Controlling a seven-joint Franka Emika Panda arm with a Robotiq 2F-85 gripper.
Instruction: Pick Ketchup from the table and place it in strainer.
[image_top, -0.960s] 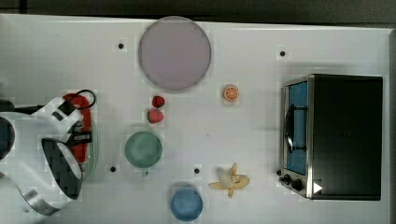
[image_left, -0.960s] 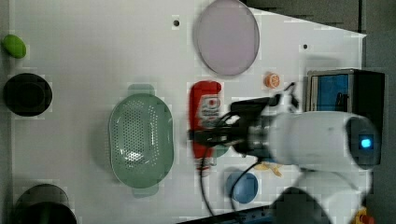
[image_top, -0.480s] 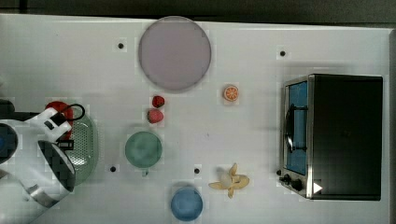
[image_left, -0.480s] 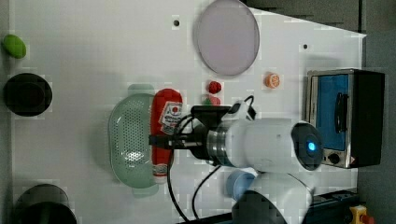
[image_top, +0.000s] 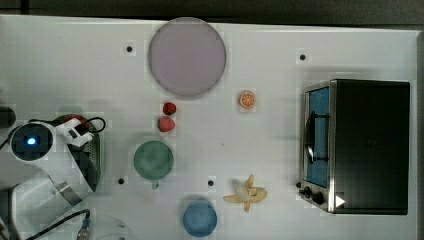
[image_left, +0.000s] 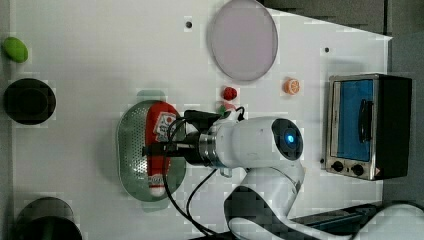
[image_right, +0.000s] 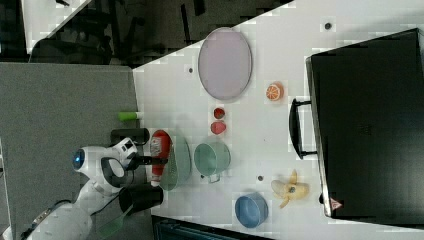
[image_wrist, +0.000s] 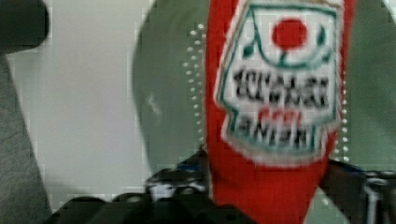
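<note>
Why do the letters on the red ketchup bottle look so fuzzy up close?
In the wrist view the ketchup sits very near the lens, so its label is soft and out of focus; in the left view the ketchup over the strainer looks sharper but blocky.

The ketchup (image_wrist: 275, 112) bottle in front of me carries a white label edged in green, with a red tomato drawing near the upper right of the wrist view. Below it runs a line of dark block letters, and beneath that more letters, but both are upside down and too smeared for me to read any word.
</note>
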